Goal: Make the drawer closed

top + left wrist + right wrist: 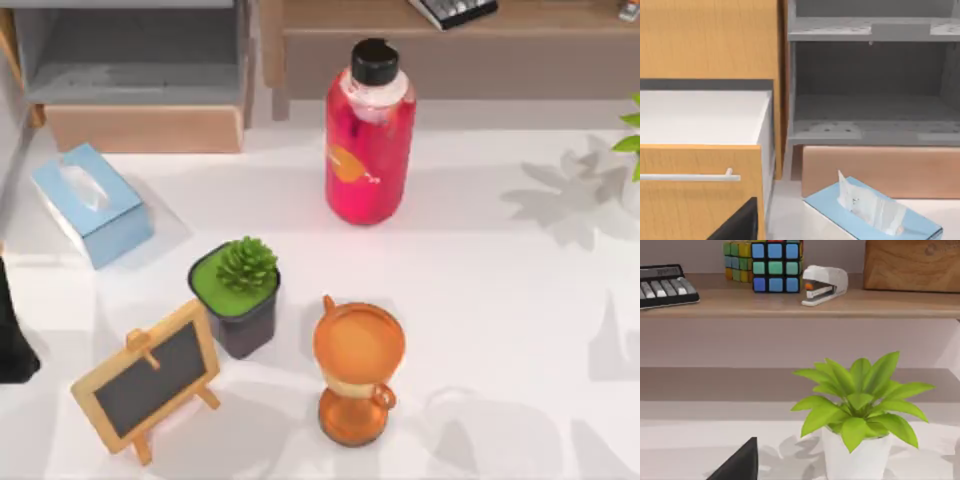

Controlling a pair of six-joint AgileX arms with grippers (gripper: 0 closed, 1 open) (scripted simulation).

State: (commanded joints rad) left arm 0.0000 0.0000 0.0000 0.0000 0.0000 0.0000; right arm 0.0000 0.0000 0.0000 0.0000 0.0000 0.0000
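A white worktop (480, 300) spreads across our top view, with a long brown shelf (450, 40) along the upper right edge. The drawer (145, 128) stands pulled out at the left of the left wrist view, white floor exposed, its light-wood front left of the tissue box (90, 205). A red bottle (368, 135) stands at upper centre. Our left pincer (737, 225) shows as a dark corner low in the left wrist view, facing the drawer. Our right pincer (737, 465) faces a leafy plant (860, 400). We cannot tell either pincer's state.

Wood-fronted white drawer (140, 95), blue tissue box (92, 203), red bottle (368, 140), orange goblet (357, 368).
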